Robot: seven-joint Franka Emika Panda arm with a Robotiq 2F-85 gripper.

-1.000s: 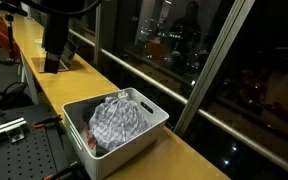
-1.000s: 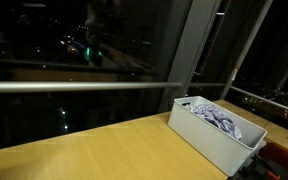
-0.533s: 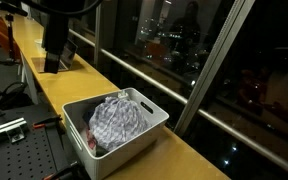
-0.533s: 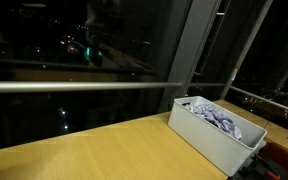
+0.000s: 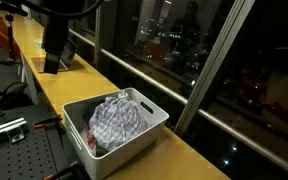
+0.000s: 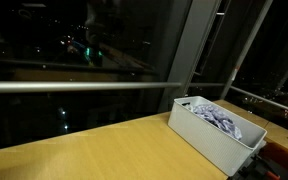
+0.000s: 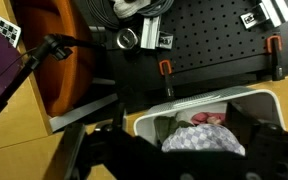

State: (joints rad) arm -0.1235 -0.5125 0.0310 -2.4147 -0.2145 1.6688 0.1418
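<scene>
Lying crumpled in the white bin (image 7: 184,104), the checkered cloth (image 7: 208,143) sits between the fingers of the spread gripper (image 7: 189,142), seen in the wrist view.

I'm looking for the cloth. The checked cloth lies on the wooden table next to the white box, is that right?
No. The checked cloth lies inside the white box, not next to it on the wooden table. The box itself stands on the table. An exterior view shows this, and so does the wrist view.

Dim indoor light, dark reflective windows, soft low-resolution views
</scene>
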